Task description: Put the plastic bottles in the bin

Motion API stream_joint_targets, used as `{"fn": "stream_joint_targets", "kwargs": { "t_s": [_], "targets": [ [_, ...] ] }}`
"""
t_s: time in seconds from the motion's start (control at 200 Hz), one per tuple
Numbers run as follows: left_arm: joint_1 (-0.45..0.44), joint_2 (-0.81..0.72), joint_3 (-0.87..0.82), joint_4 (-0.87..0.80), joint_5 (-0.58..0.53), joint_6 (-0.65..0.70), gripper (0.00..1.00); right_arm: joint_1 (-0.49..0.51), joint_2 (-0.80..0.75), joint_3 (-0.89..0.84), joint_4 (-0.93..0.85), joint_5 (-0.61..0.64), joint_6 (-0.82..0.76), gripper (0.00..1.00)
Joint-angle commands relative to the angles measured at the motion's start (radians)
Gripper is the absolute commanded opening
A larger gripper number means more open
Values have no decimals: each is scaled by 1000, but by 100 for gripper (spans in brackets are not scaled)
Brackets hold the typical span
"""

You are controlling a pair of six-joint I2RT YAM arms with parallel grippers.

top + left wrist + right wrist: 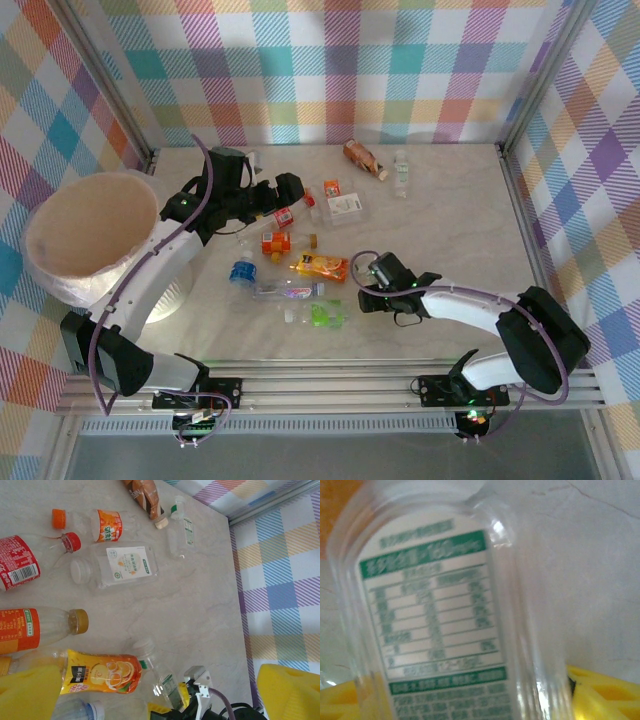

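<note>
Bottles [320,266] lie scattered beside the white bin [72,286].

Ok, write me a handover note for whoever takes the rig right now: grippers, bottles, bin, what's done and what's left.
Left gripper: open, empty, hovering over the bottle cluster mid-table.
Right gripper: fingers either side of a clear green-labelled bottle; grip not confirmed.
Plastic bottles: about a dozen, lying on the table.
Bin: beside the left arm, no bottle visible inside.
Done: nothing binned, as far as the views show.
Left: every bottle, likely starting with the one at the right gripper.
</note>
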State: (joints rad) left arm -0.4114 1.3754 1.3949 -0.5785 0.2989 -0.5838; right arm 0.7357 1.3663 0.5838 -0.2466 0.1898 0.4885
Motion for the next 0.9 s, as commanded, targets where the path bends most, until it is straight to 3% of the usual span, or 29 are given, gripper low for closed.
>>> {"fn": "stream_joint_targets", "kwargs": {
  "t_s": [0.0,0.375,0.61,0.895],
  "targets": [
    [-6,-12,-4,25,34,8,100,5,-55,-11,-14,43,1,66],
    [-55,-27,-102,227,167,-13,100,5,-271,106,-43,68,-28,49],
    [-170,-13,-161,371,136,-64,100,5,-320,119,159,-72,-53,44],
    [-270,67,-141,409,55,-108,100,8,-247,153,317,-224,-83,45]
  ]
}}
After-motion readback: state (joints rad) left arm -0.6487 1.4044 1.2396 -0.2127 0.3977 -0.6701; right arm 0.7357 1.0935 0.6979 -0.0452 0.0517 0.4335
